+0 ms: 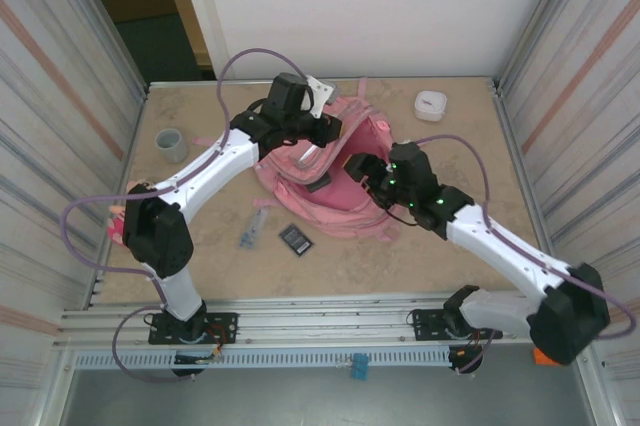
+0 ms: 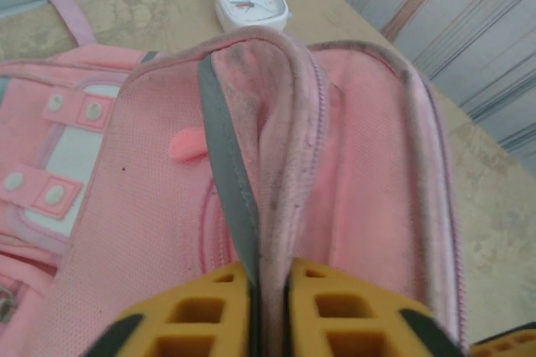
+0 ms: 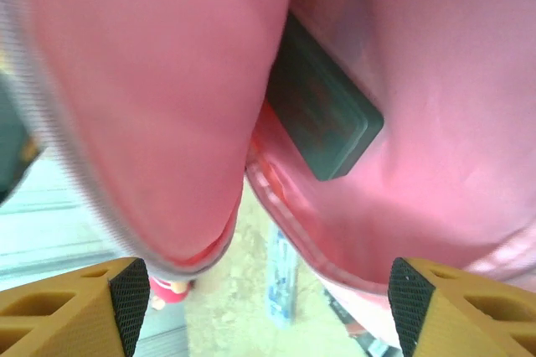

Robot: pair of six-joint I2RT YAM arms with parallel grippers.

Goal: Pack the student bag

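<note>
Obscured, cropped and illegible items

Student bag [image 2: 151, 223]: cropped by left and bottom edges in left wrist view; out of focus and running past every edge in right wrist view. Left gripper [image 2: 270, 280]: yellow fingers [image 2: 209, 315] cut off by bottom edge, pinched fabric fold hiding their inner faces. Right gripper [image 3: 270, 290]: finger bodies cropped at both bottom corners. Dark flat block [image 3: 327, 118]: upper end hidden behind pink fold, markings blurred, kind undetermined. Blue strip [image 3: 283, 286] and red blob [image 3: 167, 292]: blurred, unidentifiable. Dark card-like item [image 1: 295, 238] and grey item [image 1: 252, 229]: too small to identify
</note>
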